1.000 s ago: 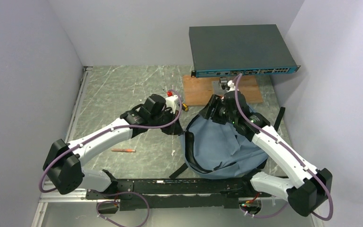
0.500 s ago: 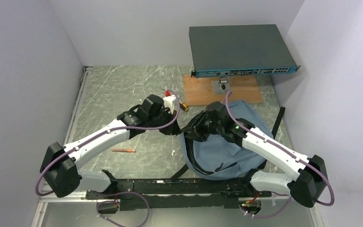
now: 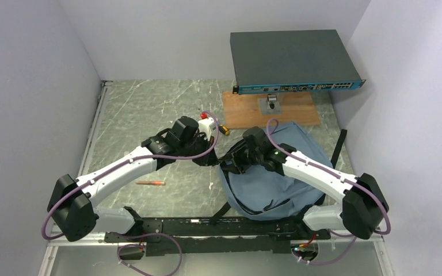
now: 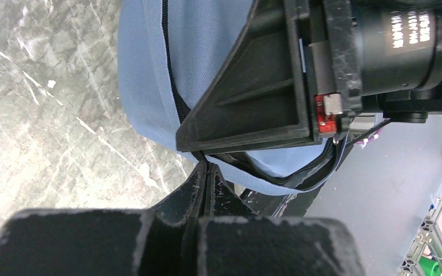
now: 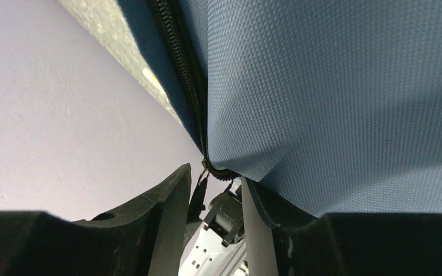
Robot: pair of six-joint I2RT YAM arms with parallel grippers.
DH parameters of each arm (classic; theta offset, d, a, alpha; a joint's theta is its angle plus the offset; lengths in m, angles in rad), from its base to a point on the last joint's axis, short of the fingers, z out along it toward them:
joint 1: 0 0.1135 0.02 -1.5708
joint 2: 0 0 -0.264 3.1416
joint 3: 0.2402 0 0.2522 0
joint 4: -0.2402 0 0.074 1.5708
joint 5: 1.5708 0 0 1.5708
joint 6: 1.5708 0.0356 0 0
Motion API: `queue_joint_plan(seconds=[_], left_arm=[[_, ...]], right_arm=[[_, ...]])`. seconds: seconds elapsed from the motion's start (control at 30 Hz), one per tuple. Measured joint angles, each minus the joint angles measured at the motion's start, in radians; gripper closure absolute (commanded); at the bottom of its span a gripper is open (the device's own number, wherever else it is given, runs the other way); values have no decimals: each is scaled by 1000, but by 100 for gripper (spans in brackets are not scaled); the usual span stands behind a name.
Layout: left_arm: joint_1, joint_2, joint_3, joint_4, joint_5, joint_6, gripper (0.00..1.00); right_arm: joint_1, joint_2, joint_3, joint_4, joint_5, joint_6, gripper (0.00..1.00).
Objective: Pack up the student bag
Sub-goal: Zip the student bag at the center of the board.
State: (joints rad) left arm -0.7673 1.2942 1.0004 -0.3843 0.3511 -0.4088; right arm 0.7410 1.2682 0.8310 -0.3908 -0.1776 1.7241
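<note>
Student bag (image 3: pixel 276 178): blue-grey, lies slumped on the marbled table (image 3: pixel 144 115), right of centre, near side. One black strap (image 3: pixel 340 144) trails off its right edge.

Both arms reach in to the bag's left edge and meet there, the grippers just beside each other.

Left gripper (image 4: pixel 206 172): jaws pressed together, no gap between them. Tips sit right at the bag's black-trimmed edge. Cannot tell if any fabric is caught between them.

Right gripper (image 5: pixel 214 201): jaws part-way apart, straddling the lower end of the black zipper (image 5: pixel 178 52). The pull tab (image 5: pixel 198 192) hangs in the gap. The bag's seam lies against one finger; nothing visibly squeezed. In the left wrist view one of its black fingers lies across the blue fabric.

Far side: dark network switch (image 3: pixel 290 57) raised on a small stand above a wooden board (image 3: pixel 247 112). The bag's far edge reaches close to the board.

Left of the bag, well apart from it, an orange pen (image 3: pixel 150 183) lies on the table beside the left arm.
</note>
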Motion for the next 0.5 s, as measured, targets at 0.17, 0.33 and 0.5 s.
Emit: queue_joint_plan(seconds=[0.17, 0.33, 0.5], left_arm=[[0, 0, -2, -1, 3, 10, 99], [0, 0, -2, -5, 14, 30, 98], [0, 0, -2, -11, 16, 48, 98]], right_arm=[[0, 46, 8, 20, -36, 15, 66], [-1, 58, 16, 23, -59, 12, 69], [-1, 56, 23, 21, -71, -11, 64]])
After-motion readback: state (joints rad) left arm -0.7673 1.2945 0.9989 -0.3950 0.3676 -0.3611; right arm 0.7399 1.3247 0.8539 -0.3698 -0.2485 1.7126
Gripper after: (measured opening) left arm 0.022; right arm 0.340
